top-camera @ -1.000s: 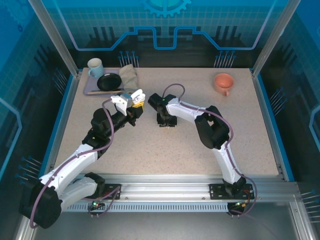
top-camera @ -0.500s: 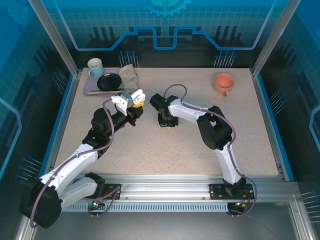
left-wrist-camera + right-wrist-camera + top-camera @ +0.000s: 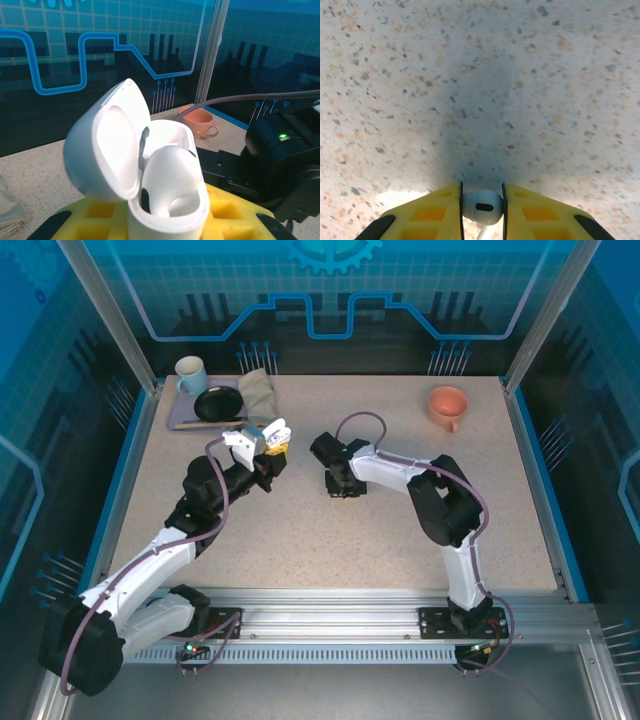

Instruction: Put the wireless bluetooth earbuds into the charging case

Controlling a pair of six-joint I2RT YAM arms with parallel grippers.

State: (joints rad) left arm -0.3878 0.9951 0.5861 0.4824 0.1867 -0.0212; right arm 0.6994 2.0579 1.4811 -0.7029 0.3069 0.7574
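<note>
Gripping white earbud [image 3: 481,206], right fingers [image 3: 431,214]; open case [image 3: 165,225], left fingers [image 3: 234,216].

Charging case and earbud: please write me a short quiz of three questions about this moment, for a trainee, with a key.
1. True or false: the lid of the charging case held in the left claw is shut.
2. The earbud gripped in the right claw over the table is: A. white; B. coral-pink; C. black.
3. Fill in: the cup near the table's far right corner is ____ in colour.

Key: 1. False, the lid stands open. 2. A. 3. Orange.
</note>
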